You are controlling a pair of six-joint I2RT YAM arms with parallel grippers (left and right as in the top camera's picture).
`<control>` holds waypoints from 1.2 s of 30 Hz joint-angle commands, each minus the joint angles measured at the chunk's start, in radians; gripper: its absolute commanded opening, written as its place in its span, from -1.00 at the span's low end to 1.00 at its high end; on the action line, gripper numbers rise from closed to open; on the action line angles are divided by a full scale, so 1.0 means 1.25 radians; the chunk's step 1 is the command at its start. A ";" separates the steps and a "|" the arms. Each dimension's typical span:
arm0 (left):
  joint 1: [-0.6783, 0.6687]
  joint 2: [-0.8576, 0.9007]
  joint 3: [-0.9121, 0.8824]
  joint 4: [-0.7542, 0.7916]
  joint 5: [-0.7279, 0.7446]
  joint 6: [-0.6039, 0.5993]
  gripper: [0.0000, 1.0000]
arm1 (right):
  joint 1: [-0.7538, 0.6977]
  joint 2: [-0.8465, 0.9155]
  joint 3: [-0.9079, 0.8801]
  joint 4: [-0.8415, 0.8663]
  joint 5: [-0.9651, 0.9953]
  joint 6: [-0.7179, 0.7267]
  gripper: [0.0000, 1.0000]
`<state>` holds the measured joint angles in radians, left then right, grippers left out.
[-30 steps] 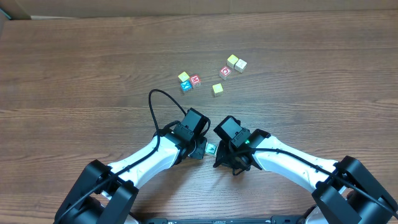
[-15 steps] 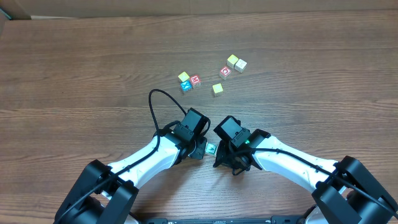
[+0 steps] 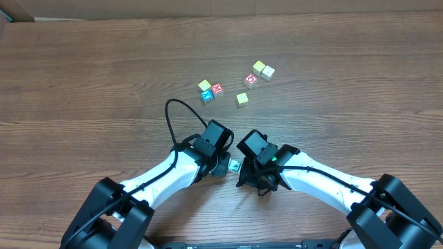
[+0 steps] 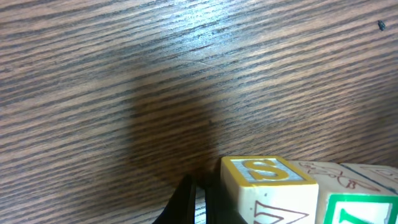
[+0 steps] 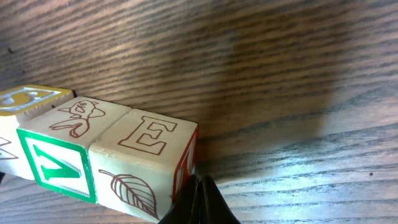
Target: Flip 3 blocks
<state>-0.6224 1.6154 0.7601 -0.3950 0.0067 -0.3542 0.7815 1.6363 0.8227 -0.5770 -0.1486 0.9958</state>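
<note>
Dark wood-grain table [image 3: 83, 83] all round, and our three blocks [image 3: 234, 164] sit on it in one tight row, face to face, down between the two wrists. Going along the row we've got the S block [image 4: 267, 179] with a yellow frame on top. Next is the V block [image 5: 62, 155], fish drawing on top and a green V on its side. Last is the E block [image 5: 146, 143] with a leaf on its side.

Left gripper [image 4: 188, 202] is just beside the S end, fingers pressed together, nothing pinched. Right gripper [image 5: 198, 200] is right at the E end, pressed together too; we can't tell if its tip actually touches the block.

Beyond the row, well apart, loose cubes [image 3: 217, 89] are scattered, a yellow cube [image 3: 241, 99] closest. Black cable [image 3: 168, 114] loops off to the row's left.
</note>
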 commanded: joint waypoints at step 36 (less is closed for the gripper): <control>-0.026 0.027 0.007 0.048 0.226 0.282 -0.92 | 0.030 -0.013 0.025 0.062 -0.073 0.004 -0.92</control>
<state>-0.6094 1.6283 0.7601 -0.3412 0.0307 -0.0433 0.7948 1.6363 0.8162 -0.5766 -0.1791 1.0069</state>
